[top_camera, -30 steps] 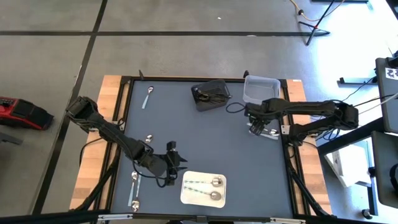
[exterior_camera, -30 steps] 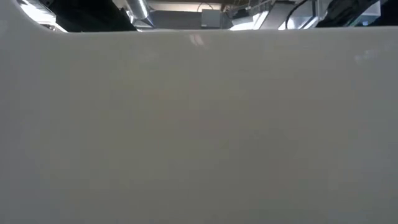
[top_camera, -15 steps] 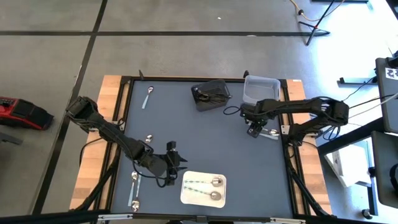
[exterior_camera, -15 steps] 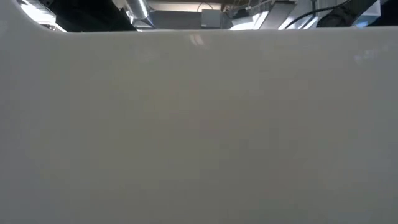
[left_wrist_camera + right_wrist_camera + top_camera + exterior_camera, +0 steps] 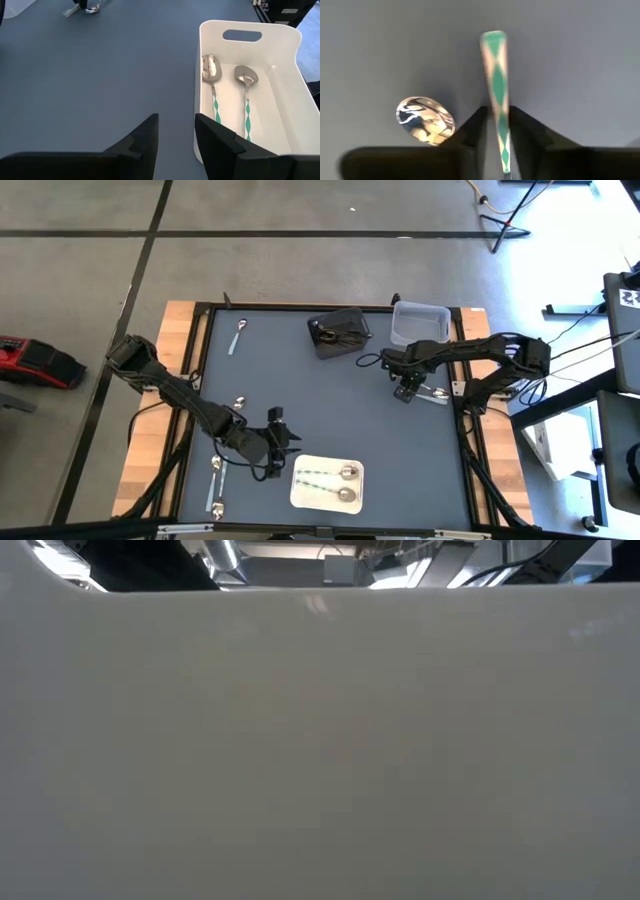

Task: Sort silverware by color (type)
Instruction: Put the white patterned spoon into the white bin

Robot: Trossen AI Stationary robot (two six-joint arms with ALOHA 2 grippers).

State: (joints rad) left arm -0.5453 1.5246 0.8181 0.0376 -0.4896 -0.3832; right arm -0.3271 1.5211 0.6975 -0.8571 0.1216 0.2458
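My right gripper (image 5: 404, 390) points down near the table's right edge, shut on a spoon with a green-and-white patterned handle (image 5: 495, 60). The spoon lies on the dark tabletop. The bowl of a shiny silver spoon (image 5: 425, 116) lies beside it. My left gripper (image 5: 280, 432) hangs open beside the white tray (image 5: 305, 495), which holds two green-handled spoons (image 5: 215, 95). More silver spoons lie at the far left (image 5: 238, 335) and near left (image 5: 216, 472). A dark bin (image 5: 338, 332) holds dark utensils. My right gripper pinches the patterned handle (image 5: 498, 102) between its two fingers (image 5: 477, 125), some way back from the handle's free end. The fingers come from above, pointing down, one on each long side of the handle. The spoon lies flat on the table.
A clear bin (image 5: 420, 322) stands at the far right, next to the dark bin. In the low view, a white surface (image 5: 320, 740) close in front hides almost everything. Bare tabletop (image 5: 350, 400) lies between the two arms.
My right gripper has come down toward the spoons near the table's right edge, shifting slightly toward the left. The left arm has kept still.
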